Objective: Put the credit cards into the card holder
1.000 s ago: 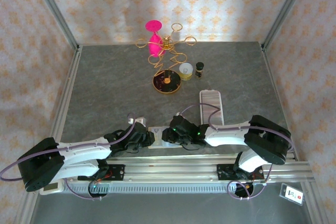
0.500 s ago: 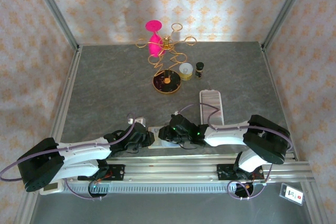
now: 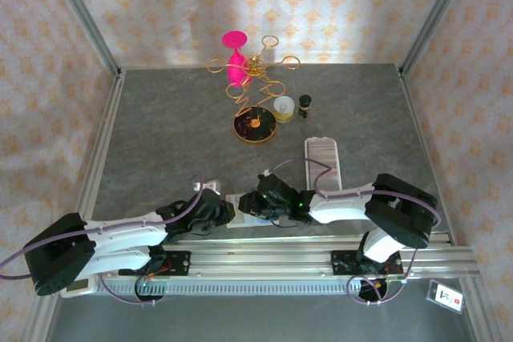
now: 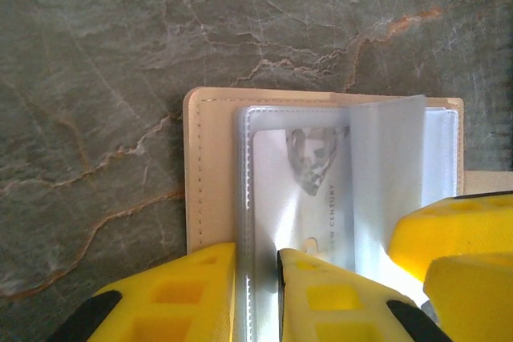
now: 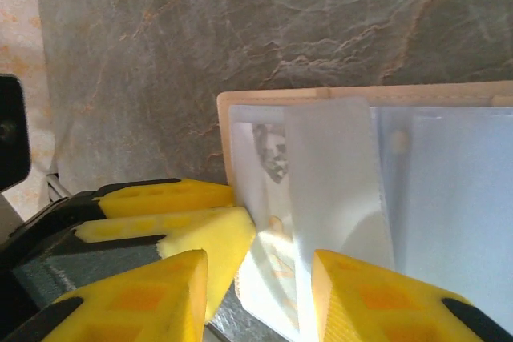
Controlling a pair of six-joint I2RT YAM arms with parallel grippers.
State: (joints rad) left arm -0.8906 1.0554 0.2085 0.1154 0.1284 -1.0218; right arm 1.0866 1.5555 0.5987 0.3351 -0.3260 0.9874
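Sliding half-open right hand point(image 5: 258, 270) leftward, cannot tell if gripping; holding near-closed left hand, fingers apart, over clear sleeve point(image 4: 268, 166) of cream-beige leather-look folding card holder point(image 4: 210, 166).

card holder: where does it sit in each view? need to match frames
Top external: card holder low centre, between left gripper and right gripper.
Left wrist: card holder centre to right, lying open above the yellow fingers.
Right wrist: card holder in the right half, open.
Shared landmark: the raised clear sleeve leaf in both wrist views.
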